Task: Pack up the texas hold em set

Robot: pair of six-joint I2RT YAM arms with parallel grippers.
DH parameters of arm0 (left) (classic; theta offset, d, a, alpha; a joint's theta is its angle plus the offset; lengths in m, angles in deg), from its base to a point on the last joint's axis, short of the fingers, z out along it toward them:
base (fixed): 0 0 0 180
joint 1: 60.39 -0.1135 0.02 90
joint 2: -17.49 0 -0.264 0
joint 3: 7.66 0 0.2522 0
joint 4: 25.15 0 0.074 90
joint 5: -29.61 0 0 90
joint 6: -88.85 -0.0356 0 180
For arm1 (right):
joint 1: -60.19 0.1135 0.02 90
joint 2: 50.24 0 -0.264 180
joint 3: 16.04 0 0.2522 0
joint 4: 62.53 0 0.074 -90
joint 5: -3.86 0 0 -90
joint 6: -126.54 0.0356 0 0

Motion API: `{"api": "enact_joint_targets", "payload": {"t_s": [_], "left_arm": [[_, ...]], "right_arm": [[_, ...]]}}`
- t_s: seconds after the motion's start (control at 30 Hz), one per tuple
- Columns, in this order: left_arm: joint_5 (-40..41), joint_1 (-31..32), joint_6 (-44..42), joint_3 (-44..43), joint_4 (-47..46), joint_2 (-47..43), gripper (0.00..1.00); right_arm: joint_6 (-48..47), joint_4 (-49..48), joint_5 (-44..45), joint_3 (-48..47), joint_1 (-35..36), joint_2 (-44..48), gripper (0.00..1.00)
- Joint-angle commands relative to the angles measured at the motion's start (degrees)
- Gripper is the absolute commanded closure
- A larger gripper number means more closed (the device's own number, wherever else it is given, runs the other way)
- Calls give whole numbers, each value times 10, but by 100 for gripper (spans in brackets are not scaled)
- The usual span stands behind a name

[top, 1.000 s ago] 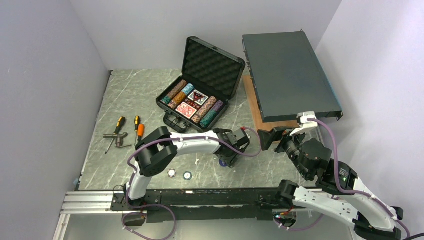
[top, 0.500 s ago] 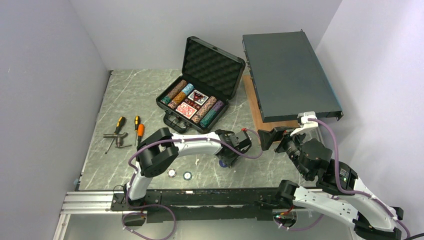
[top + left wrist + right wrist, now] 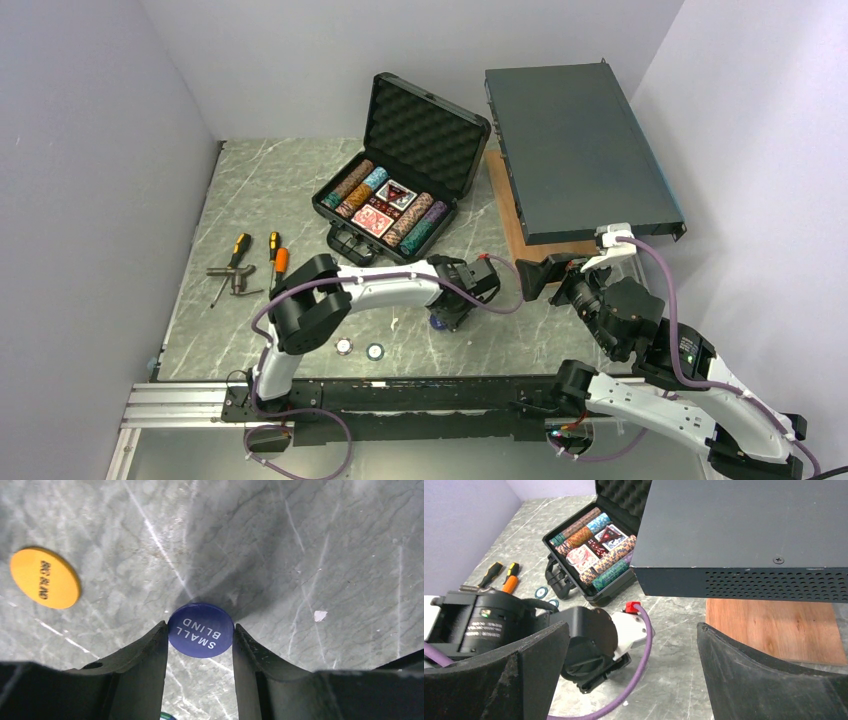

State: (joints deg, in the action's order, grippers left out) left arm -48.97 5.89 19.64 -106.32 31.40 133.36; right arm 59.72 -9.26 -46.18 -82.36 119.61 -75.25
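Most of the set is packed. The case (image 3: pixel 441 231) sits open at the far middle of the desk (image 3: pixel 260 190), with its lid (image 3: pixel 425 135) standing up and leaning back. Rows of chips (image 3: pixel 352 185) and the card decks (image 3: pixel 385 208) lie in the tray.

Left out, as far as visible:
- blue button (image 3: pixel 201 630), marked SMALL BLIND
- orange button (image 3: pixel 45 578), near it on the desk, not touching
- two small round pieces (image 3: pixel 344 347) by the front edge
- two teal-rimmed chips (image 3: pixel 541 592) beside the case handle (image 3: pixel 556 579) in the right wrist view; cannot tell whether these are the same pair as the round pieces

The lid is not yet shut.

Left hand (image 3: pixel 200 629): low over the desk, well short of the case, fingers closed in on the blue button with one against each edge. Looks like a grip. Whether the button is off the desk, cannot tell.

Right hand (image 3: pixel 633 626): spread wide, holding nothing, in the air by the big grey box (image 3: pixel 575 150).

Judgement: late stage. Loose pieces go in, then the lid closes.

Orientation: the button is a round disc, so it has no long axis. It lies flat, printed face up, lettering upside down to the wrist camera. The case's long axis runs diagonally in the top view, far-left to near-right. The handle side faces near-left and the hinge side far-right.
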Motion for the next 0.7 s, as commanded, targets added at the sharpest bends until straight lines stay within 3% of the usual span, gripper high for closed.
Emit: {"api": "enact_joint_targets", "payload": {"t_s": [0.0,0.37,0.67], "left_arm": [[25,-21,-20,-21,10,-65,56],[10,-176,-69,-49,-19,-121,57],[-12,-299,-107,-118,-54,-92,58]], "right_arm": [[4,-7,-1,1,-1,9,0],[4,-10,0,7,0,9,0],[3,-12,1,10,0,8,0]]}}
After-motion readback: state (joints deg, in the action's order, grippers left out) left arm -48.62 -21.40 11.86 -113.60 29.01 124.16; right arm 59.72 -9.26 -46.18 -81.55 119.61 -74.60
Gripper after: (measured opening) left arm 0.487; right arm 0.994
